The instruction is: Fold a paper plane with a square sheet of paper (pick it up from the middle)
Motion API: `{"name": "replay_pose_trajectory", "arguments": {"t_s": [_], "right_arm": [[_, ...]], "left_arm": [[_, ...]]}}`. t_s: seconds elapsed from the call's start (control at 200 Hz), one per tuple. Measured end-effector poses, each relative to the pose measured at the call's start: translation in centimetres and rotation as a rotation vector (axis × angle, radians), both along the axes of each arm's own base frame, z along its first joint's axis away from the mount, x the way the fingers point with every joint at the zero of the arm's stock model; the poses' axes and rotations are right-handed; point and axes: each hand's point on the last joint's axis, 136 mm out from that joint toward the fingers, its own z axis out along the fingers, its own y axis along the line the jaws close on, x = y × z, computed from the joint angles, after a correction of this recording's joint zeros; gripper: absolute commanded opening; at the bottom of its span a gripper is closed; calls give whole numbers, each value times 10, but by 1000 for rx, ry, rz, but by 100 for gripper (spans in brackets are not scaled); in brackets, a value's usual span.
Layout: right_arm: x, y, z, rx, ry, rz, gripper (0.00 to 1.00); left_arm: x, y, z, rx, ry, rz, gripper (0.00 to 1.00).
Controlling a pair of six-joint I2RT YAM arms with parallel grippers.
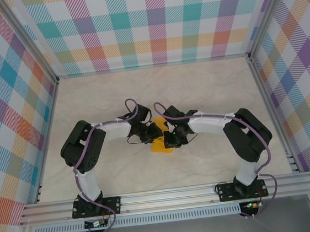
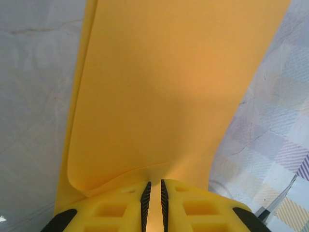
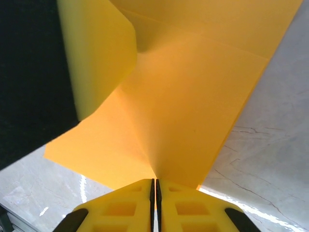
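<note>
Wrist views: the left end effector [image 2: 153,187] and the right end effector [image 3: 155,182] each pinch the sheet of paper [image 2: 159,96] nearly shut at mid-desk [image 1: 207,88]; it looks light, floppy and easily creased, so grip close to the fold line.

Your square sheet of paper [image 2: 159,96] is thin, matt and smooth. At 6 o'clock the right gripper [image 3: 155,183] has fingers [image 3: 123,208] of matt yellow plastic, and the table [image 3: 270,159] looks glossy and marble-veined.
</note>
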Motion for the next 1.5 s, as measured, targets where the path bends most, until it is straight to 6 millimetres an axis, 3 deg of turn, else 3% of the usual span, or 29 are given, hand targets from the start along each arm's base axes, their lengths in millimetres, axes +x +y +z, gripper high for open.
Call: {"name": "replay_pose_trajectory", "arguments": {"t_s": [0.465, 0.91, 1.5], "right_arm": [[-2, -8, -9, -48, 12, -6, 12], [-1, 3, 2, 18, 5, 12, 12], [-4, -2, -9, -19, 27, 9, 12]], "left_arm": [[0, 0, 0, 1, 0, 0, 18], [0, 0, 0, 1, 0, 0, 18], [0, 0, 0, 3, 0, 0, 18]]}}
